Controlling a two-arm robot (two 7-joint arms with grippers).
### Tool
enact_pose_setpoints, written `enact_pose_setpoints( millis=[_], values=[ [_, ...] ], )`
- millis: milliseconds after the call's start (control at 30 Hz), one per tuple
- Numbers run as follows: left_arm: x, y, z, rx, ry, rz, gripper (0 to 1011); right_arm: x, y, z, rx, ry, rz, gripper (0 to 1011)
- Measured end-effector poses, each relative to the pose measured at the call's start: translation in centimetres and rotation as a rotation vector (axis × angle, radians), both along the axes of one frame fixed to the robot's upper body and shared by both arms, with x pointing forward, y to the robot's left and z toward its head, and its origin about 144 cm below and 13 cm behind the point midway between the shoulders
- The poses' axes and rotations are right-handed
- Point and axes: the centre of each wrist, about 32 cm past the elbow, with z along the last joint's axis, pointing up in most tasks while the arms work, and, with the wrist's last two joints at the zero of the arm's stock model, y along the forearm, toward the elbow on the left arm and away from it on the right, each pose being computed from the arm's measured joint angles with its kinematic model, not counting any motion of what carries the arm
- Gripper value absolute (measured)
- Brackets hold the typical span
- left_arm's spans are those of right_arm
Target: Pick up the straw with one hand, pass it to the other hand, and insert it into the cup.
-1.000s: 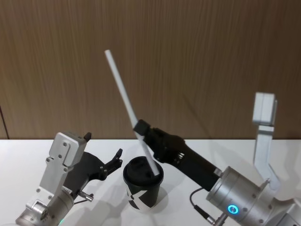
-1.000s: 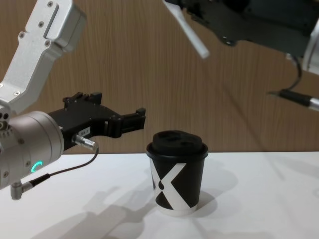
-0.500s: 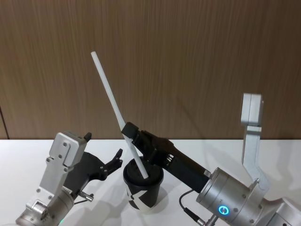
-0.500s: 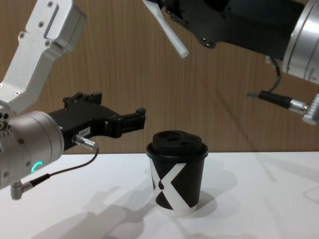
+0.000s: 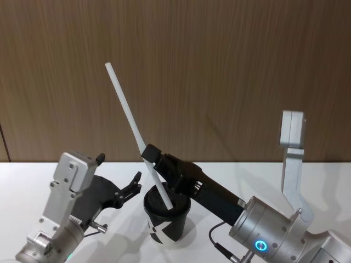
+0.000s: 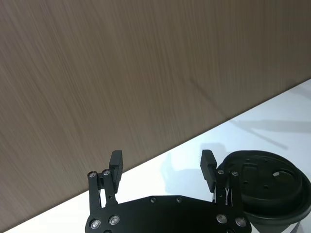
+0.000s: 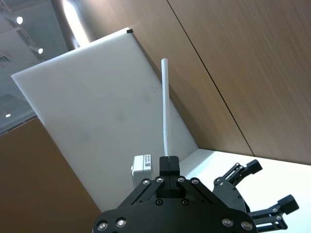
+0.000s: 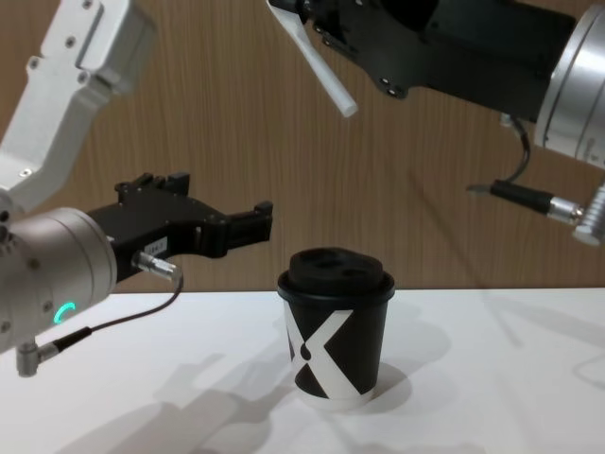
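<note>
Above the cup [image 8: 336,331], tilted straw [image 5: 131,123] in right hand [image 5: 149,155]; left hand [image 6: 162,161] beside.

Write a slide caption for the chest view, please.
Right end effector holds the straw tilted above the cup, not yet inserted; left end effector open nearby.

The cup [image 8: 336,342] stands on the table [image 8: 501,378], lid on. High above it the right gripper [image 8: 304,17] pinches the straw [image 8: 324,78] — tilted, its lower end clear of the lid. The left gripper [image 8: 253,225] hovers just left of the cup.
</note>
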Motion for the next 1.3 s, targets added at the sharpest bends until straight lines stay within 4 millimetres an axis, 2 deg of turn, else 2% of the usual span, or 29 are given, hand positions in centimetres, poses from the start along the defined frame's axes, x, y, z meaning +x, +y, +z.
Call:
enact_pose_setpoints(
  millis=[367,1033,1300],
  values=[
    [-0.3,1.4,1.3,-0.100,0.003,-0.010,1003,0.1,-0.1,-0.1,0.000,-0.001,0.002,0],
    [-1.5,5.4,6.3,-0.397,-0.009,-0.119,1003,0.1,-0.1,-0.1,0.001,-0.002,0.005,0],
    [-1.8,6.5,7.5,-0.488,0.011,-0.177,1003,0.1,-0.1,-0.1,0.001,-0.002,0.004,0]
  ],
)
